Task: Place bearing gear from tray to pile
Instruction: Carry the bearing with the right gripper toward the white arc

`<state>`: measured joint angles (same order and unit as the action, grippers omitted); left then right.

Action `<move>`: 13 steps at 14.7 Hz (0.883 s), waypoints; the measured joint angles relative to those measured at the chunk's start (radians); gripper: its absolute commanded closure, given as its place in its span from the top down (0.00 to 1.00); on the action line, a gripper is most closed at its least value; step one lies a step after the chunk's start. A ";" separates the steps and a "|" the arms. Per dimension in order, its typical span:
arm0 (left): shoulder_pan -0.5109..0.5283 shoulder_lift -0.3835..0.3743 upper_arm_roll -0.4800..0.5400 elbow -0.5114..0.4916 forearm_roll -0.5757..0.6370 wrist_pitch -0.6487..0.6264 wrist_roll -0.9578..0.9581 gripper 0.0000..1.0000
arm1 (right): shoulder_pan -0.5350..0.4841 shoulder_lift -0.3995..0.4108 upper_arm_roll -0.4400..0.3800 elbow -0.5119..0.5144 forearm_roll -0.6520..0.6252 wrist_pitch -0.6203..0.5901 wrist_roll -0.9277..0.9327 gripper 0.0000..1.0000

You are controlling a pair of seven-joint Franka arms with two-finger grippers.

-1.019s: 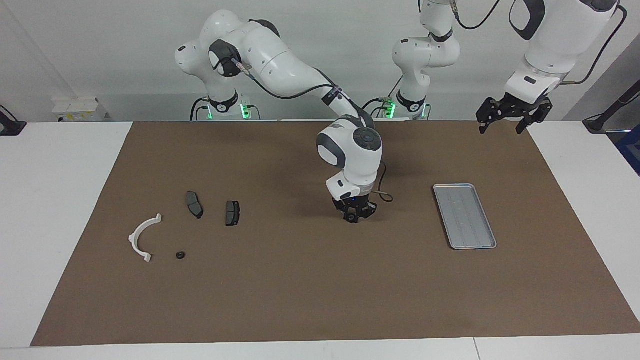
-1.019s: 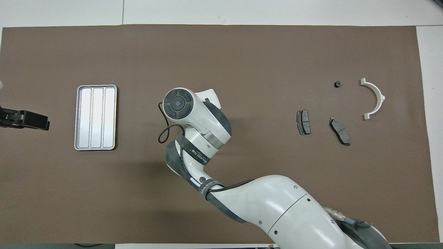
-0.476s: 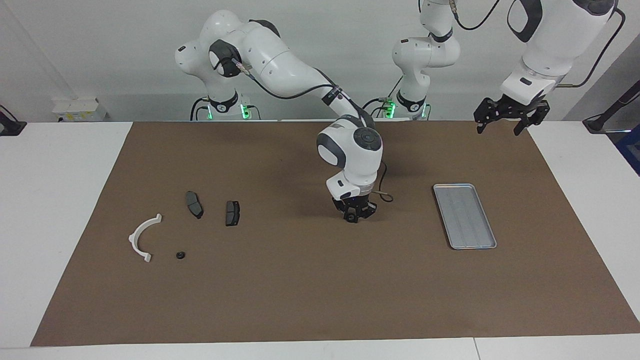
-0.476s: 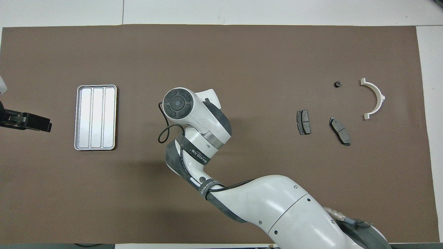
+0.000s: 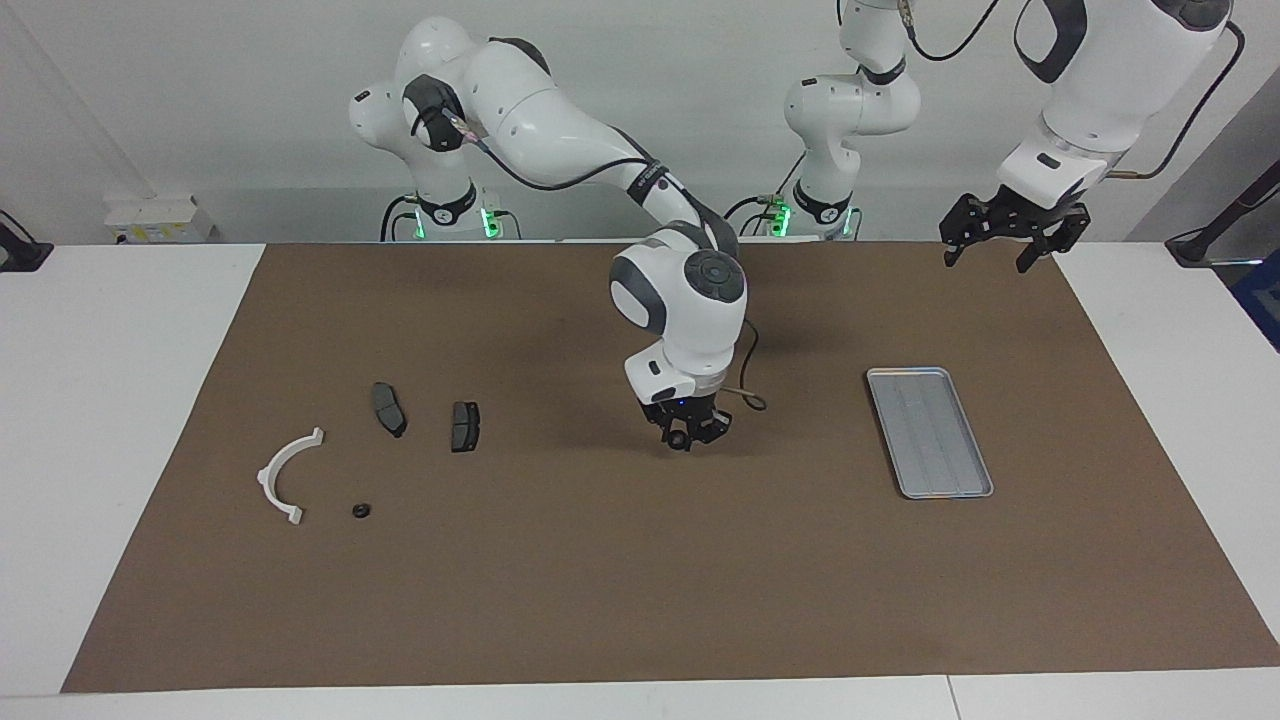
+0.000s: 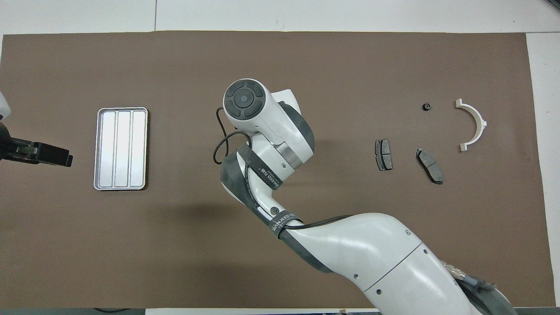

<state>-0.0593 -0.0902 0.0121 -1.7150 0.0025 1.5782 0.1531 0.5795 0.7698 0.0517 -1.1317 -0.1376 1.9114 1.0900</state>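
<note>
The silver tray [image 5: 930, 432] lies empty toward the left arm's end of the mat; it also shows in the overhead view [image 6: 121, 148]. The pile lies toward the right arm's end: two dark brake pads [image 5: 388, 408] [image 5: 465, 426] and a white half-ring bracket [image 5: 268, 470]. A small black bearing gear [image 5: 361, 510] lies beside the bracket. My right gripper [image 5: 685, 437] hangs low over the middle of the mat, shut on a small dark round part, another bearing gear. In the overhead view its wrist hides it. My left gripper [image 5: 988, 258] is open and empty, raised beside the tray.
A brown mat [image 5: 600, 600] covers most of the white table. The right arm's forearm [image 6: 350, 245] stretches over the mat's near middle. In the overhead view the pads [image 6: 383, 154] [image 6: 430, 165], bracket [image 6: 482, 124] and loose gear [image 6: 426, 106] lie apart from each other.
My right gripper has moved with its part away from the tray, toward the pile's end of the mat. My left gripper has shifted slightly.
</note>
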 measured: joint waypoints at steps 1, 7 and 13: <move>0.000 0.000 0.000 0.000 -0.001 0.000 0.000 1.00 | -0.020 -0.020 0.000 0.003 0.000 -0.026 -0.038 0.00; 0.000 0.000 0.001 0.000 -0.008 0.000 0.000 1.00 | -0.168 -0.137 0.001 0.003 0.015 -0.151 -0.377 0.00; 0.000 0.000 0.002 0.000 -0.039 0.001 0.000 1.00 | -0.300 -0.181 0.000 -0.057 0.016 -0.163 -0.679 0.00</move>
<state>-0.0592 -0.0902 0.0146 -1.7151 -0.0366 1.5789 0.1531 0.2794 0.5885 0.0521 -1.1886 -0.1213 1.7480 0.4107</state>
